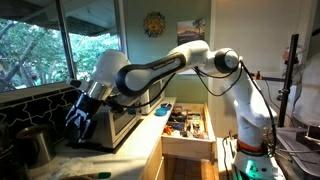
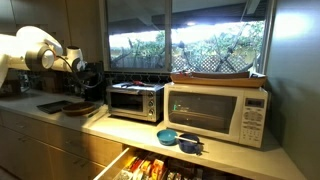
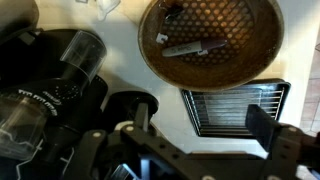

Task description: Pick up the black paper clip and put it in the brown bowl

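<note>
Counter (image 3: 120, 40): pale worktop of a kitchen, seen from above in the wrist view.
Gripper (image 3: 200, 125): nearest the lens, at the bottom of the wrist view. Its dark fingers (image 3: 140, 112) are spread wide with nothing between them, so the claw is released.
Wire rack (image 3: 235, 105): a dark grille lying flat on the counter, showing in the gap between the fingers, just below the bowl.
Brown bowl (image 3: 255, 45): round with a dimpled inside, at the upper right of the wrist view and cut off by the top edge.
Black paper clip (image 3: 163, 38): a small dark speck inside the brown bowl, by its left wall. It is too blurred to make out its shape.
Grey marker pen (image 3: 195, 48): a slim piece lying across the middle of the bowl's floor.
Black appliances (image 3: 70, 60): dark, rounded bodies standing at the left of the wrist view, beside the bowl.
Open drawer (image 2: 150, 168): pulled out at the bottom edge in an exterior view, full of mixed items.
Blue bowls (image 2: 170, 137): two, on the counter in front of the microwave (image 2: 218, 112).
Toaster oven (image 2: 135, 100): just left of the microwave.
Arm (image 1: 165, 65): white, reaching towards the left of the frame, with the gripper hanging beside the toaster oven.
Window (image 2: 190, 45): furthest back, with green trees outside.
</note>
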